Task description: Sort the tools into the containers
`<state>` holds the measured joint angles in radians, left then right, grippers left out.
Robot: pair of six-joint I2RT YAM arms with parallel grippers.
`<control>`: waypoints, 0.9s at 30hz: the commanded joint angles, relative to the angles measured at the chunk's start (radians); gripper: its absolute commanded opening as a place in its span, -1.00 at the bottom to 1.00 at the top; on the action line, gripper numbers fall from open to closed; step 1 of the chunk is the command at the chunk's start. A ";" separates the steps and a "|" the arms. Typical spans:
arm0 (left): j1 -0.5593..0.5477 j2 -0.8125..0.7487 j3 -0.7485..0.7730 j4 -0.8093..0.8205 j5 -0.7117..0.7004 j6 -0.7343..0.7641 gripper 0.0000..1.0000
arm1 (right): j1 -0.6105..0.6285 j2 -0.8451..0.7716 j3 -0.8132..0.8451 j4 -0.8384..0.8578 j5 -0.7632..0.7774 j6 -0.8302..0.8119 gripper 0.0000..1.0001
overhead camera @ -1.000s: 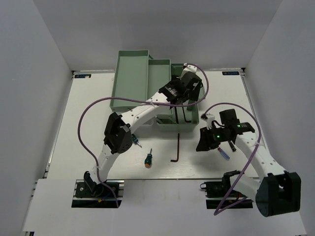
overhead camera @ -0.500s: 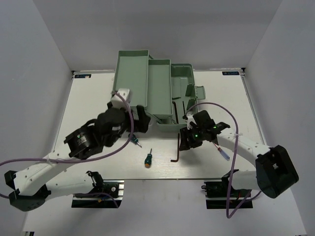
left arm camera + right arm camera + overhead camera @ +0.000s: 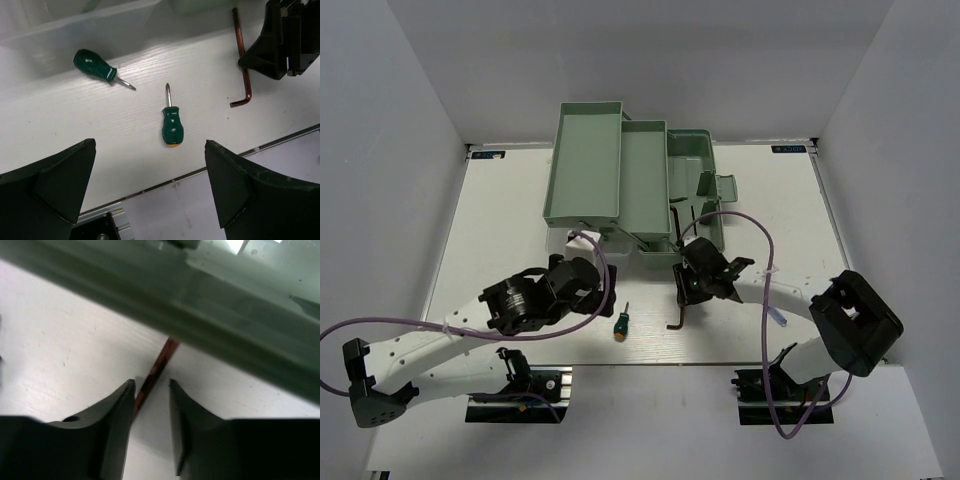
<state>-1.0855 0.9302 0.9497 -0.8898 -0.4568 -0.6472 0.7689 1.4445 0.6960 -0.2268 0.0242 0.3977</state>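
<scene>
right gripper [image 3: 151, 382] was low on the white table [image 3: 500, 220], just in front of the toolbox [image 3: 640, 170] near wall. its jaws were partly spread and astride the shaft of the reddish-brown hex key [image 3: 159, 362]. a gap showed on the right-finger side, so i judged it not yet pinched. whether the left finger already touched the shaft, i could not tell.

the hex key lay flat, long leg pointing at the toolbox and short bent leg at the end away from it. the toolbox's front rim overhung the far end of the shaft in the right wrist view.

left gripper [image 3: 150, 200] hung with jaws spread wide and empty over two green-handled screwdrivers. one [image 3: 102, 66] lay just in front of the clear plastic bin, the other [image 3: 171, 125] further out from it, tip toward the toolbox. both were apart from the hex key.

step in hand, as i read it: close on the hex key.

notes for doing it well:
- centre the shaft between the pads before closing, since a thin key on a flat table may roll or skate.
- stay short of the toolbox rim.
- close fully, then lift straight up until the bent leg clears the table before carrying it over the toolbox wall.
- keep the left arm off the hex key side of the toolbox front, as the two grippers were near each other.
</scene>
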 commanded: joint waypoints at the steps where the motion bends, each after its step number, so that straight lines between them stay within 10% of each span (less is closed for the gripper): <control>1: -0.017 -0.025 -0.043 -0.001 -0.010 -0.058 1.00 | 0.044 0.028 -0.047 0.049 0.129 0.044 -0.25; 6: -0.028 -0.015 -0.071 0.038 -0.010 -0.068 1.00 | 0.064 0.025 -0.096 0.032 0.160 0.058 -1.00; 16: -0.071 0.065 -0.147 0.167 0.046 -0.040 1.00 | 0.046 -0.294 0.138 -0.290 -0.063 -0.144 -1.00; 27: -0.117 0.199 -0.196 0.281 0.083 -0.013 1.00 | 0.000 -0.455 0.333 -0.332 0.225 -0.365 -1.00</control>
<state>-1.1881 1.1145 0.7582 -0.6651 -0.3870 -0.6743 0.7864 0.9463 1.0111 -0.5545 0.1215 0.1192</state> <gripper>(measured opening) 0.998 0.023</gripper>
